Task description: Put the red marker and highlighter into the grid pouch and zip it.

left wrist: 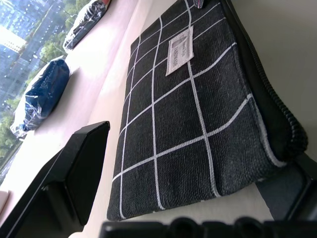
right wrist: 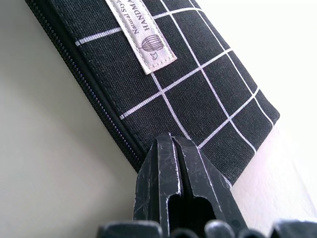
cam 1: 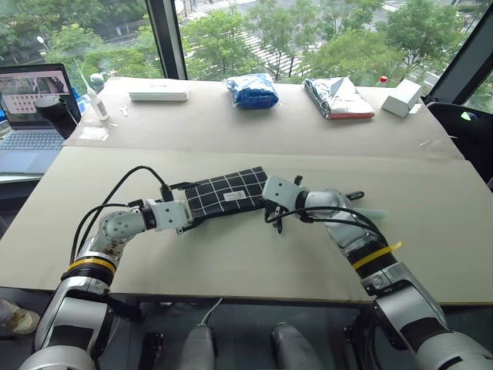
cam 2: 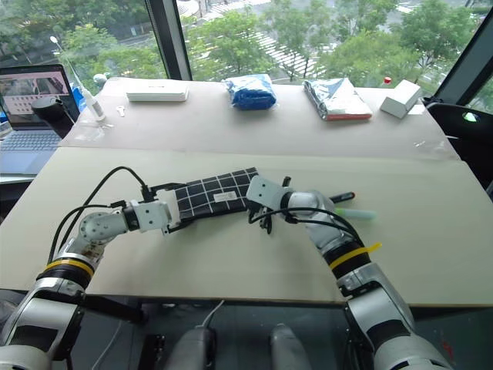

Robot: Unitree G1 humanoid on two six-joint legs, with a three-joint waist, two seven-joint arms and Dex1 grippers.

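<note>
The grid pouch (cam 1: 227, 193) lies flat across the middle of the table with its white label (left wrist: 179, 51) facing up. My left gripper (cam 1: 192, 210) is open at the pouch's left end, one finger (left wrist: 74, 173) on each side of it. At the pouch's right end my right gripper (right wrist: 171, 141) is shut, its tips resting on the zipper edge (right wrist: 99, 106). I cannot tell whether anything is pinched between them. The red marker (cam 1: 356, 195) and the light-green highlighter (cam 2: 359, 214) lie on the table just beyond my right forearm, which partly hides them.
Along the table's far edge sit a white box (cam 1: 158, 94), a blue packet (cam 1: 253, 90), a silver packet (cam 1: 337, 98) and a small white box (cam 1: 402, 97). An open laptop (cam 1: 31, 116) stands at the far left. A black chair (cam 1: 462, 131) is at the right.
</note>
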